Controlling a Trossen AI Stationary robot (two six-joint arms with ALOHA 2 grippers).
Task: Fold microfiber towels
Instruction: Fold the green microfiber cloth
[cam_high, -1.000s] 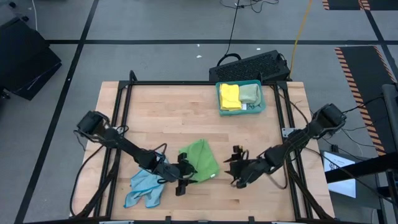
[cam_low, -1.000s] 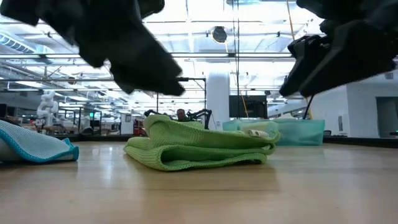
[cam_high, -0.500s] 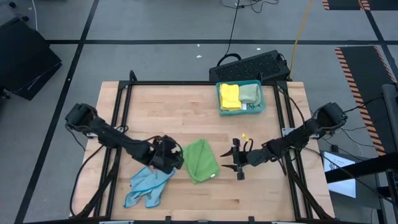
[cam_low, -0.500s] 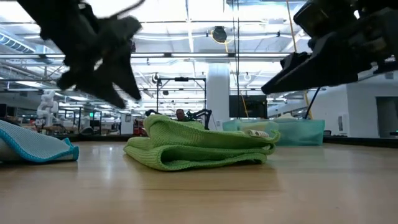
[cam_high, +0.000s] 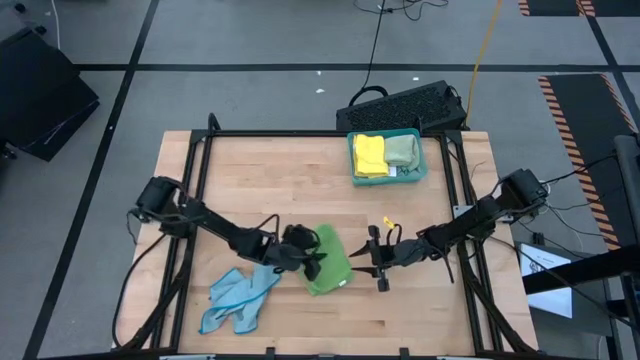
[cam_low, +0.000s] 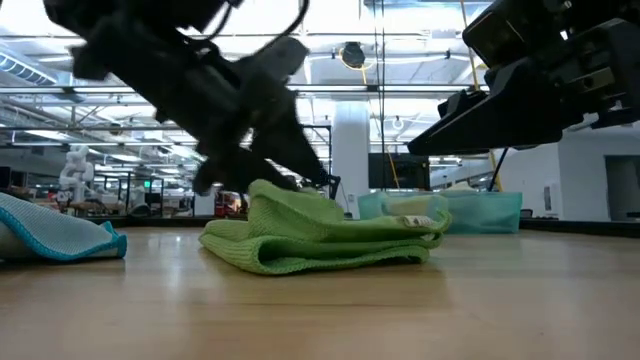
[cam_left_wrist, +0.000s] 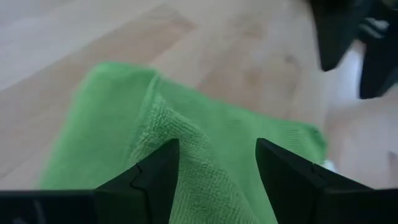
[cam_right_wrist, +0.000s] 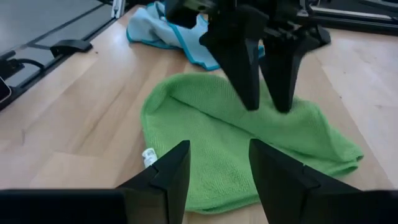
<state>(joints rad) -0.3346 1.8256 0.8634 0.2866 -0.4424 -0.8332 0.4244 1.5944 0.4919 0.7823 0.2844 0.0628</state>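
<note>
A bright green towel (cam_high: 330, 262) lies folded on the wooden table, near the middle of its front half. My left gripper (cam_high: 313, 264) comes from the table's left and stands open over the towel's left part, one finger on each side of a raised ridge of cloth (cam_left_wrist: 186, 134). My right gripper (cam_high: 374, 268) hovers open just right of the towel, pointing at it, with nothing between its fingers (cam_right_wrist: 219, 149). A light blue towel (cam_high: 235, 300) lies crumpled at the front left. My left gripper comes slanting down from the table's left onto the green towel's upper layer (cam_right_wrist: 249, 118). Its fingertips (cam_right_wrist: 252, 102) reach the cloth, and a ridge of the layer stands up between the open fingers without being pinched. The towel rests on the table.
A teal tray (cam_high: 352, 165) at the far right holds a folded yellow towel (cam_high: 370, 155) and a pale green one (cam_high: 402, 152). A black case (cam_high: 405, 105) lies beyond the far edge. A black frame (cam_high: 200, 170) runs along the table's sides.
My left gripper drew back toward the table's left, then swung right onto the green towel, rolling and sinking as it went. The towel's upper layer now bulges up at its left. My right gripper moved a little toward the far edge, tipping nearer to level.
</note>
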